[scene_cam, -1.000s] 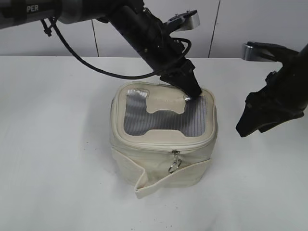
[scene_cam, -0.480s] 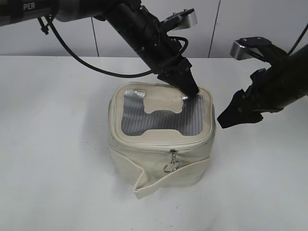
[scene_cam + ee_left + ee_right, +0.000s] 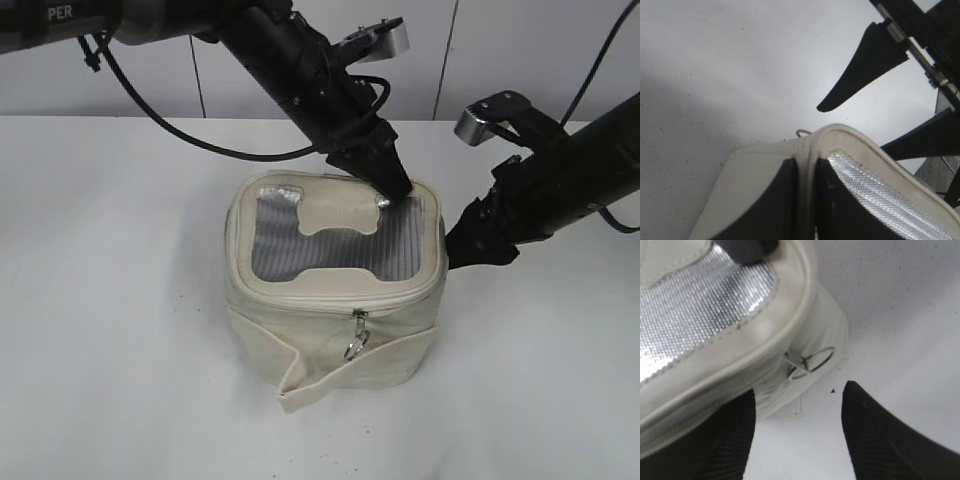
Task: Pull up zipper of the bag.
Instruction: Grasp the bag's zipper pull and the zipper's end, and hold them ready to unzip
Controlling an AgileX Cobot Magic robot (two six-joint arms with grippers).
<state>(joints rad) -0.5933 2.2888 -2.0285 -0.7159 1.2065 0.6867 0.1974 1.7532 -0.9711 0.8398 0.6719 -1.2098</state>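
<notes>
We see the bag (image 3: 335,290) upright mid-table (image 3: 120,330), lid closed, a ring pull (image 3: 358,345) hanging at its near face. Left gripper (image 3: 396,193) presses down on the lid's far right corner; in the left wrist view its fingers (image 3: 772,205) sit nearly together, pinching the rim piping between them. Right gripper (image 3: 797,432) is at the bag's right side, jaws apart, holding nothing. In the right wrist view a second ring pull (image 3: 812,362) of the zipper (image 3: 740,377) lies just beyond its fingertips
</notes>
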